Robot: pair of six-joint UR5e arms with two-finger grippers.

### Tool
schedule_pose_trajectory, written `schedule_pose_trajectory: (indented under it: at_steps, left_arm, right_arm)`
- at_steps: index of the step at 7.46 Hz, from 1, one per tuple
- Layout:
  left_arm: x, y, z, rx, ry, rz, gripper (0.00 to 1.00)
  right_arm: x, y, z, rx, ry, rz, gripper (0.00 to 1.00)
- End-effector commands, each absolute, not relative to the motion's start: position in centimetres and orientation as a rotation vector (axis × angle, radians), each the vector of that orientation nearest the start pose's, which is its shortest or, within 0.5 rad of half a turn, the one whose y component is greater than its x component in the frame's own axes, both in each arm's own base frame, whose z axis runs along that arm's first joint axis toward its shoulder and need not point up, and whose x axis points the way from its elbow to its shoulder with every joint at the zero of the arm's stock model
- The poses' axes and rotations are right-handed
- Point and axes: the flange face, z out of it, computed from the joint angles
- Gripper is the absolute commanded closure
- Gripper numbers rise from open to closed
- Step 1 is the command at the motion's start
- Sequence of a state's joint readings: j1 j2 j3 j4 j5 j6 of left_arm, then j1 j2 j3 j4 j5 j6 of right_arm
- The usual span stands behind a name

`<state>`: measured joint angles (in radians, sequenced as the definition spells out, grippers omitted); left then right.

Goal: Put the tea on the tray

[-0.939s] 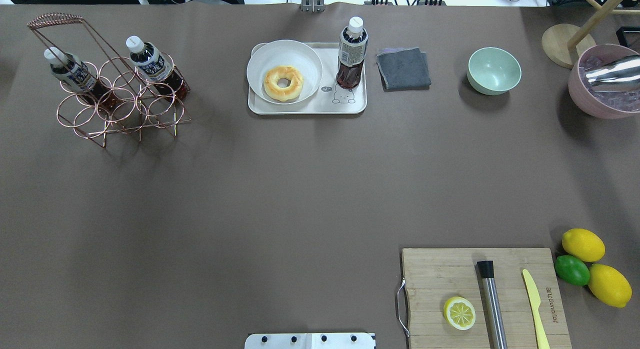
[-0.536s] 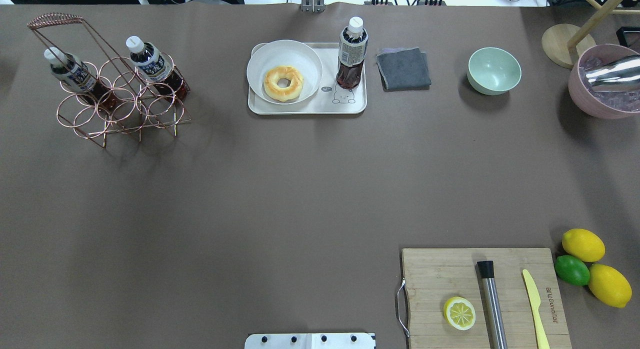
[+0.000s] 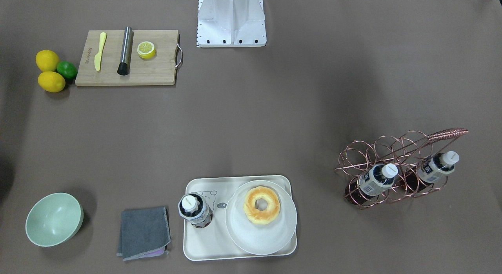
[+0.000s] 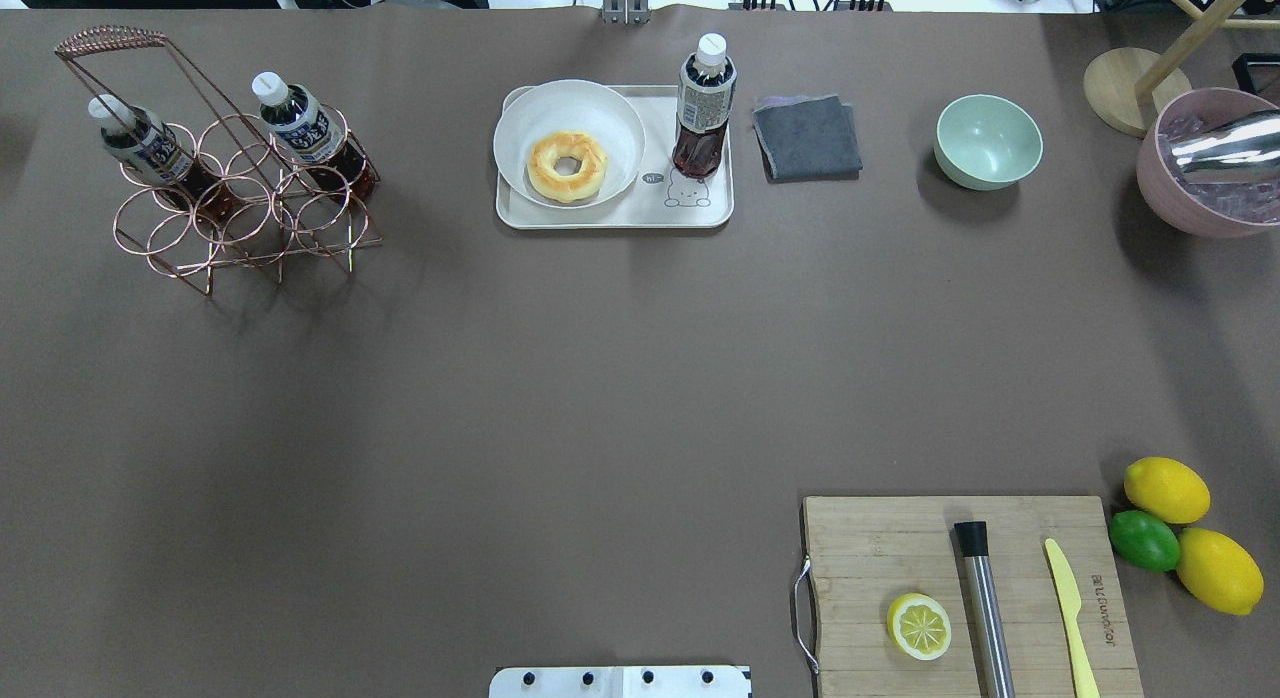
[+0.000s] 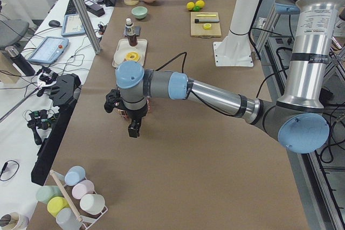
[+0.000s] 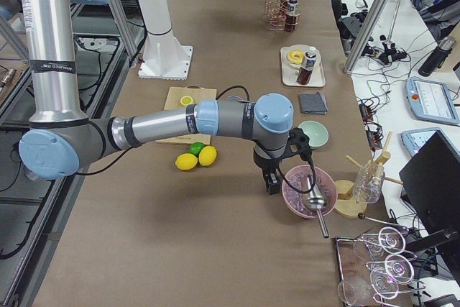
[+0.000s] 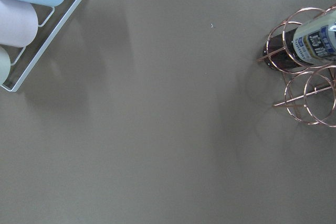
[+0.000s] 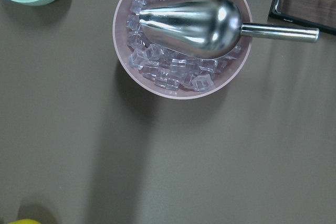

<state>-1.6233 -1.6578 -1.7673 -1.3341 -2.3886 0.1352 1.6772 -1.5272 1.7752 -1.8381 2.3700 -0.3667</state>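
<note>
Tea (image 4: 704, 108) upright on tray (image 4: 610, 216) (touching neither plate (image 4: 605, 113) nor rim). My left gripper (image 5: 133, 129) and right gripper (image 6: 272, 183): cannot tell whether fingers are apart or closed.

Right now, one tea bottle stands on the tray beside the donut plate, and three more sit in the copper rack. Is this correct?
No: the copper rack holds two more bottles, not three, as the overhead view shows. The rest is correct.
</note>
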Motion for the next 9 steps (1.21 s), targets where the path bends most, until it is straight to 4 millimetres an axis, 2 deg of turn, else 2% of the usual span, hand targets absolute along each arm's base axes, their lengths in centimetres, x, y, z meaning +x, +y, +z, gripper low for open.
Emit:
schedule_pose_trajectory:
  at_steps: [1, 2, 3, 6, 9]
  left_arm:
    - [-10.1, -50.0, 56.0, 0.103, 0.814, 0.060, 0.03]
    - [-10.1, -49.7, 56.3, 0.096, 0.815, 0.054, 0.03]
    - [-10.2, -48.4, 57.1, 0.099, 0.816, 0.050, 0.03]
    - [-10.3, -48.2, 56.9, 0.111, 0.815, 0.050, 0.03]
    - [-11.9, -47.6, 57.6, 0.116, 0.814, 0.018, 0.03]
  right_arm:
    - [11.4, -48.8, 56.2, 0.171, -0.786, -0.239, 0.00]
    - [11.3, -48.6, 56.3, 0.168, -0.790, -0.239, 0.00]
    - [11.3, -48.5, 56.5, 0.165, -0.792, -0.236, 0.00]
    - [11.3, -48.6, 56.4, 0.166, -0.792, -0.238, 0.00]
    - [11.3, -48.4, 56.5, 0.165, -0.792, -0.236, 0.00]
